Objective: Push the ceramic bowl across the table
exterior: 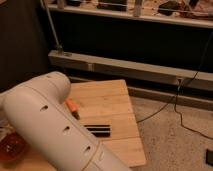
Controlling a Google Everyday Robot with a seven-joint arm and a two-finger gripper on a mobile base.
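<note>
The ceramic bowl is glossy orange-red and sits at the lower left, on the near left part of the table. It is partly cut off by the frame edge. My arm's big white link fills the lower left and covers most of the table's left side. My gripper is almost wholly hidden behind that link. Only a pale bit shows at the left edge, just above the bowl. I cannot tell if it touches the bowl.
A small orange object and a flat black object lie mid-table beside the arm. Table edges are at the right and front, with speckled floor beyond. A black cable trails on the floor. A metal rail and dark shelving stand behind.
</note>
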